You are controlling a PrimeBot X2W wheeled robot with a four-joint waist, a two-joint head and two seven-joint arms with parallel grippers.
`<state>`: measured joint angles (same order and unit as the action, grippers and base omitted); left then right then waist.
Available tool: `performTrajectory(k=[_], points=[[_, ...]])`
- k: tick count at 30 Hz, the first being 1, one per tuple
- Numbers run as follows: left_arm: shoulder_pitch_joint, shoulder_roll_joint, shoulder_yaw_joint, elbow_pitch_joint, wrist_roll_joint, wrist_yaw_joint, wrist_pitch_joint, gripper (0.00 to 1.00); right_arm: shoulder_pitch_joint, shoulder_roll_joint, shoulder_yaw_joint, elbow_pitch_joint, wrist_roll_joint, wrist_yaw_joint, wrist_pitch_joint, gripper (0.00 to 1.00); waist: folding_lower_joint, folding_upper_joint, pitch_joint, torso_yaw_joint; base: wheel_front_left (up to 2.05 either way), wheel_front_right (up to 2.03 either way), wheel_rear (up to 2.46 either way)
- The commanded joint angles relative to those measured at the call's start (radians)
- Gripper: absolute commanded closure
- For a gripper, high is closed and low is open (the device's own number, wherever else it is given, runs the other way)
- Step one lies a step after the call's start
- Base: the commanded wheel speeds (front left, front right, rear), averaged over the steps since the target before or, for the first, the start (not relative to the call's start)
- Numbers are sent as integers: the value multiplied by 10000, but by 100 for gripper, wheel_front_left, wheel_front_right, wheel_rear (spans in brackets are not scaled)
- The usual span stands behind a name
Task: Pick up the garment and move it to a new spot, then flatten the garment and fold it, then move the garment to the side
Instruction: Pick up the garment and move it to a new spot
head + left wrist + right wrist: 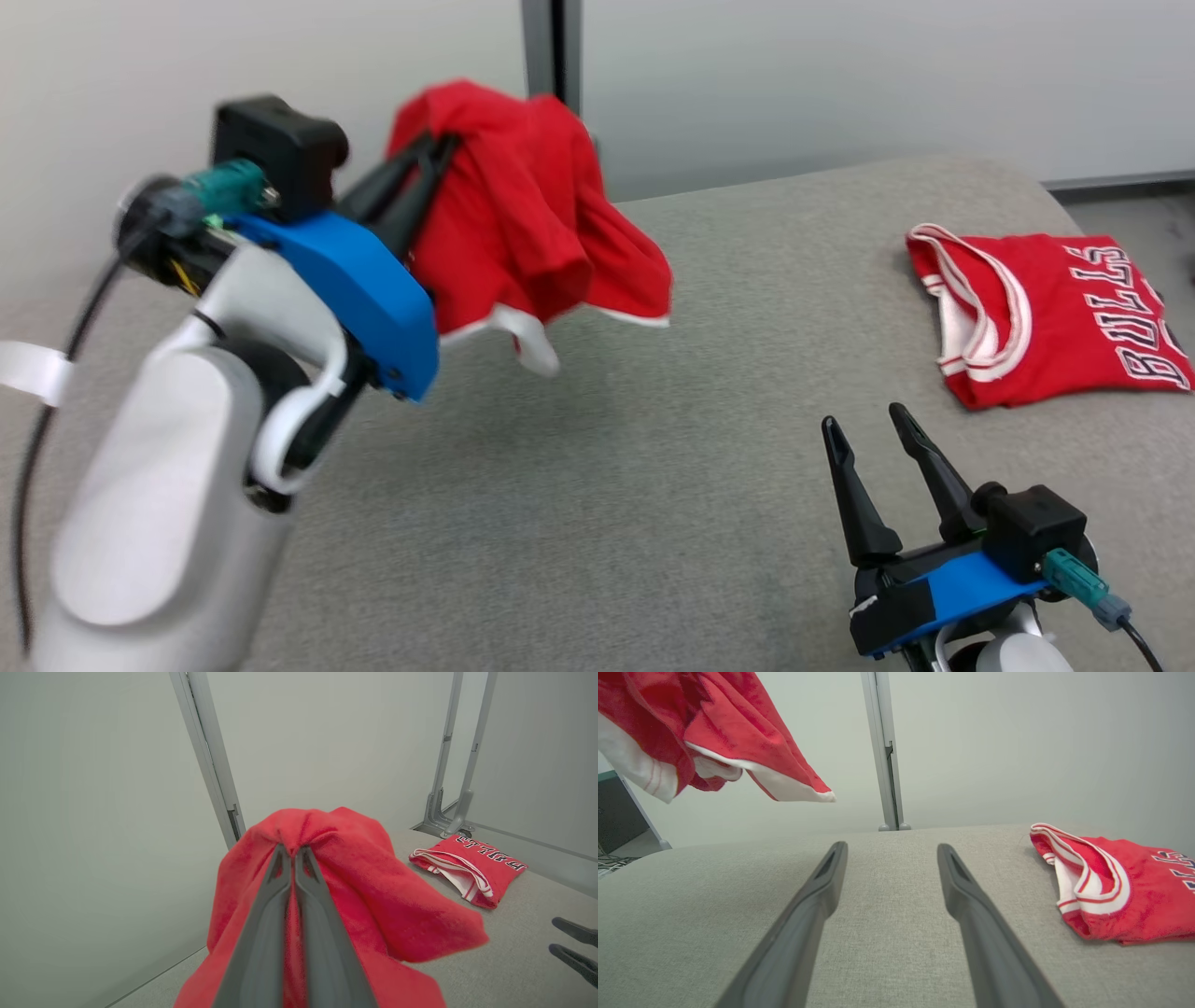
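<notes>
Grey woven cloth covers the wide table [653, 467] that takes up most of the head view, with a pale plain wall [840, 84] behind it and a grey metal post [551, 47] standing at twelve o'clock.

At about ten o'clock in the head view the left arm's white forearm and blue wrist housing reach up over the table. The garment [523, 215], red with a white hem, hangs bunched from the tip of that arm, lifted clear of the table. The left gripper [293, 851] has its two dark fingers pressed together, pinching a fold of the red cloth at their tips. The rest of the garment drapes down on both sides of the fingers and trails off toward four o'clock in the left wrist view.

At three o'clock in the head view a folded jersey [1046, 317] lies flat on the table, well apart from the garment. It is red with white-and-red striped trim, and its white block lettering [1125, 299] reads "BULLS".

At five o'clock the right gripper [864, 418] sits low over the table, its fingers spread wide with nothing between them. The garment hangs at ten o'clock from it and the folded jersey lies near it at two o'clock.
</notes>
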<state>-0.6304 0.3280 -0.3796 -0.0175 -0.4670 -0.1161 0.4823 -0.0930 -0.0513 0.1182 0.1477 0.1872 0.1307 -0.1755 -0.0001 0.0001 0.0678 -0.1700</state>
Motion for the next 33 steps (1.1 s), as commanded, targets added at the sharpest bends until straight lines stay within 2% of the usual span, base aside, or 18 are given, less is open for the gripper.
performTrajectory(k=[1,5,12,13,14,15,18,24,33], points=[[255,-100,-77,174,-19,0,-104,100,84,7,0,-49,27,1,55,0,1,-1,-83,-219,0,0,0],[861,-604,-633,1050,236,159,-572,100,122,7,61,-129,56,1,115,0,1,-1,129,-630,0,0,0],[1602,-1330,-1288,3594,524,486,-1306,100,-6,8,116,-154,87,1,120,0,1,-1,339,-992,0,0,0],[1669,-1396,-1350,3915,534,507,-1365,79,-10,9,135,-146,57,1,146,0,1,-1,347,-1000,0,0,0],[1781,-1478,-1408,4252,493,490,-1380,22,-12,8,147,-148,36,1,162,0,1,-1,343,-996,0,0,0],[1850,-1574,-1444,4486,447,461,-1462,0,-4,8,138,-161,22,1,167,0,1,-1,330,-971,0,0,0],[2005,-1919,-1417,4843,123,371,-1845,0,54,8,63,-203,-29,1,195,0,1,-1,283,-763,0,0,0],[2483,-2201,-1182,4646,-538,119,-3271,0,196,7,-42,-258,65,1,229,0,1,-1,100,-124,0,0,0],[3688,-2001,-371,3705,-1275,-63,-6057,0,438,5,-452,-539,78,1,375,0,1,-1,-155,971,0,0,0]])
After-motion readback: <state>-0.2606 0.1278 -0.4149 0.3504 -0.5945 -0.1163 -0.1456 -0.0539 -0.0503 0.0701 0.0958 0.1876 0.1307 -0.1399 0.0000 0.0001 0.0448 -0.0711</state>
